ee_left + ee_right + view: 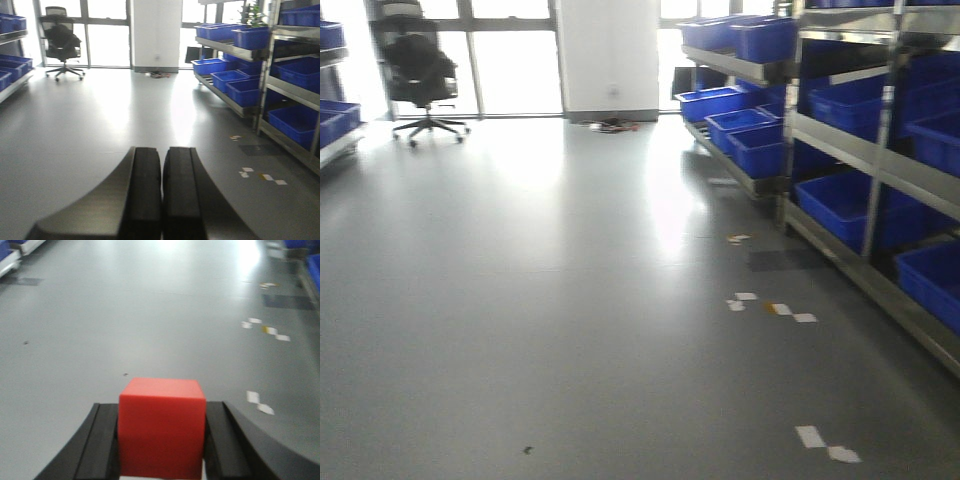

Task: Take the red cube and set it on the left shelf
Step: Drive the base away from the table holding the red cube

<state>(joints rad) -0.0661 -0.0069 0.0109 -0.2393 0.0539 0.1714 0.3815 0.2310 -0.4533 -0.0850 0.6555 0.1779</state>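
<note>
R gripper (162,412) clamps red cube (162,427); office chair (420,70), blue crates (740,125) beyond.

light: daylight through windows (515,70) ahead of me, blown white | glare: bright sheen on floor (660,200) | blur: my red cube (162,427) soft-edged, every view slightly smeared

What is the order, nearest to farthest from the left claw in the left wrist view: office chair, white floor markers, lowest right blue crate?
1. White floor markers, right of the left claw.
2. Blue crate, low on the right.
3. Office chair, far left.
</note>
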